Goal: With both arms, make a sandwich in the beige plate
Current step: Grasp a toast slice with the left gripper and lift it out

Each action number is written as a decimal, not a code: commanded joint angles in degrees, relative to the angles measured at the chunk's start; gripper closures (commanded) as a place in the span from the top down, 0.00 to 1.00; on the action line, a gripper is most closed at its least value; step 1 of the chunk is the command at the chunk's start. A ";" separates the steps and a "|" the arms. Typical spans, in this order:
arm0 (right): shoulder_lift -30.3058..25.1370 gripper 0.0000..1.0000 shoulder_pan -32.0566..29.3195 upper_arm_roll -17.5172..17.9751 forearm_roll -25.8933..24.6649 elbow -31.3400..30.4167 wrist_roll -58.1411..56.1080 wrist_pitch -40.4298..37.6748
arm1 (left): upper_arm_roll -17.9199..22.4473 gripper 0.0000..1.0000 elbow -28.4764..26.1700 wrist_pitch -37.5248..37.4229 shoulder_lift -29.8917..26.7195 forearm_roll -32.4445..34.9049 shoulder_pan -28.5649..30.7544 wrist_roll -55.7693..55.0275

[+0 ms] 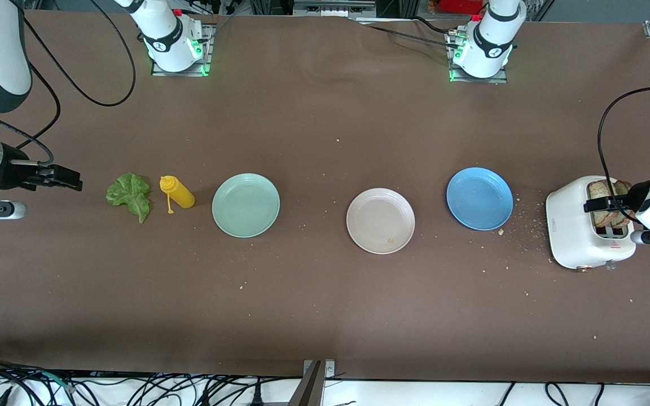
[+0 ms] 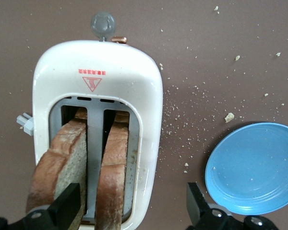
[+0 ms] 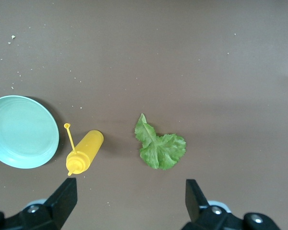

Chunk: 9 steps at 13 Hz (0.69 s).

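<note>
Toast slices [image 2: 62, 163] in toaster [image 1: 573, 231]; left gripper [image 2: 129, 208] open over them.

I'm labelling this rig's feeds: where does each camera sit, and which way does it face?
Front view: high across the table, facing both arm bases; shows beige plate and both arms.
Left wrist view: on the left arm, looking down at toaster with bread slices; left gripper open.
Right wrist view: looking down at lettuce leaf; right gripper open.
Shared: blue plate, also in front view.
</note>
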 commanded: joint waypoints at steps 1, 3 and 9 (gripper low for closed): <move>-0.76 1.00 -0.10 0.15 -0.92 -0.78 0.14 -0.04 | -0.33 0.49 -4.03 1.29 -2.47 1.40 0.30 1.04; -0.76 1.00 -0.10 0.15 -1.01 -0.78 0.05 -0.04 | -0.41 0.09 -5.08 0.76 -2.47 1.75 1.17 3.40; -0.68 1.00 -0.36 0.15 -0.92 -0.78 0.05 -0.13 | -0.15 0.00 0.34 -3.97 -2.03 1.84 3.55 14.84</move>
